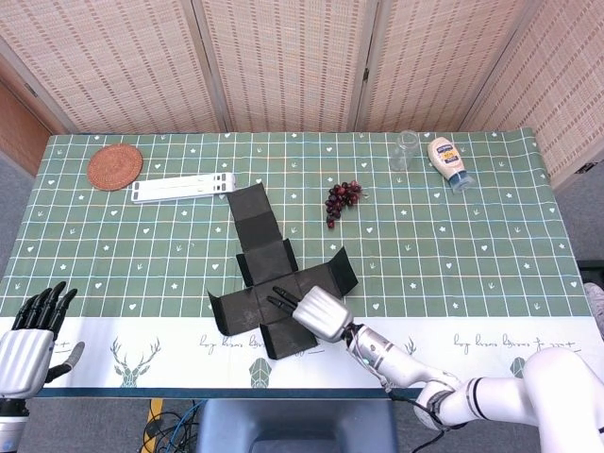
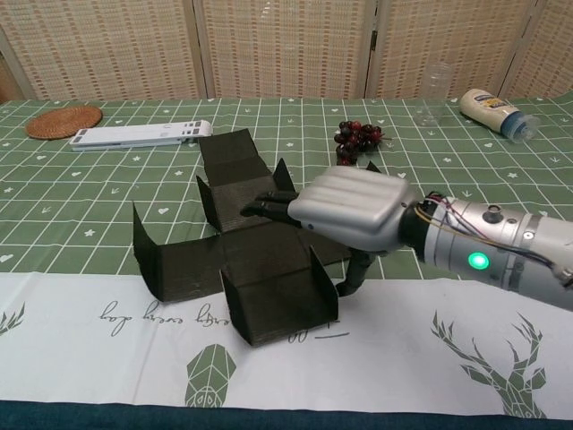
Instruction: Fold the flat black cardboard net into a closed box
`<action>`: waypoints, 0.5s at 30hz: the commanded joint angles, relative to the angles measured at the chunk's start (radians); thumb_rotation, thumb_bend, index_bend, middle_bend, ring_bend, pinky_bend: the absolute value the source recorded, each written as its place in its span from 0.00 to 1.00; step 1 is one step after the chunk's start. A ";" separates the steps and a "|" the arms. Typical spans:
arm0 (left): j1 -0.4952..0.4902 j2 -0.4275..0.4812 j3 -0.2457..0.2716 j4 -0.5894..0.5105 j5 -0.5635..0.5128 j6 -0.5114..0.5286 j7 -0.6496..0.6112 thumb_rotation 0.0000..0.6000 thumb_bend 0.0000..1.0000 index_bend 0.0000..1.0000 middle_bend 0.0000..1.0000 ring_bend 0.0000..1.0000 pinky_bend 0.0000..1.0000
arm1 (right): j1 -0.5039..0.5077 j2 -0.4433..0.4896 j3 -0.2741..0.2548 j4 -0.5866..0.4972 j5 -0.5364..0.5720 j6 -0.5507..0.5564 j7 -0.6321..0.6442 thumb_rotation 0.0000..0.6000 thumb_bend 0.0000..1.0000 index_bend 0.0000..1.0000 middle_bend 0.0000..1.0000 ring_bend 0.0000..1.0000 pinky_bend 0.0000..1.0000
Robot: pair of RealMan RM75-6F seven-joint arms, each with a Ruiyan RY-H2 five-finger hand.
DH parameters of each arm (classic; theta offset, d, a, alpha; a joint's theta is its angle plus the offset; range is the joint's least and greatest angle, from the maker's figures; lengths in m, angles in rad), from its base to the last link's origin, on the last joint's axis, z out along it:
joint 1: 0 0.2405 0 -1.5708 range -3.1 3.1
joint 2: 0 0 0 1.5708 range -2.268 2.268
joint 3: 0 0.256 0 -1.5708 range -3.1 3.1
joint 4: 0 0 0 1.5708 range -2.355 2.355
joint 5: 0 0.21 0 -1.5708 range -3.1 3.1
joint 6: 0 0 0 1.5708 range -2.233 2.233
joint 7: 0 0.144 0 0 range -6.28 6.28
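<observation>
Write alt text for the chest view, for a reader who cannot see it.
A silver robot right hand reaches, fingers extended, over the middle of a black cardboard net lying unfolded, several flaps standing up, on a green patterned tablecloth. Behind it lie grapes, a white flat device, a woven coaster and a mayonnaise bottle.

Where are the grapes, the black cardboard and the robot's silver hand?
grapes [image 1: 342,200], head view, middle of the bunch
black cardboard [image 1: 251,209], head view, far flat panel
right hand [image 2: 351,209], chest view, silver back of the hand

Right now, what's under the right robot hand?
The flat black cardboard net: the right robot hand hovers over its middle panels. Contact can't be seen; its palm hides it.
</observation>
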 commanded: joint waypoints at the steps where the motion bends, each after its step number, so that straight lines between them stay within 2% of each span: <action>1: 0.003 0.000 0.002 0.002 0.000 0.002 -0.003 1.00 0.30 0.05 0.00 0.02 0.09 | 0.026 -0.064 0.033 0.025 0.006 -0.026 -0.040 1.00 0.00 0.00 0.06 0.81 1.00; 9: 0.011 0.004 0.002 0.009 -0.003 0.013 -0.016 1.00 0.30 0.05 0.00 0.02 0.09 | 0.083 -0.195 0.106 0.045 0.039 -0.071 -0.071 1.00 0.00 0.00 0.06 0.81 1.00; 11: 0.012 0.005 0.003 0.011 -0.004 0.014 -0.020 1.00 0.30 0.05 0.00 0.02 0.09 | 0.087 -0.193 0.117 0.016 0.038 -0.070 -0.053 1.00 0.00 0.00 0.07 0.81 1.00; 15: 0.014 0.008 0.003 0.018 -0.005 0.014 -0.030 1.00 0.30 0.05 0.00 0.02 0.09 | 0.086 -0.122 0.148 -0.067 0.027 -0.062 0.025 1.00 0.00 0.00 0.12 0.81 1.00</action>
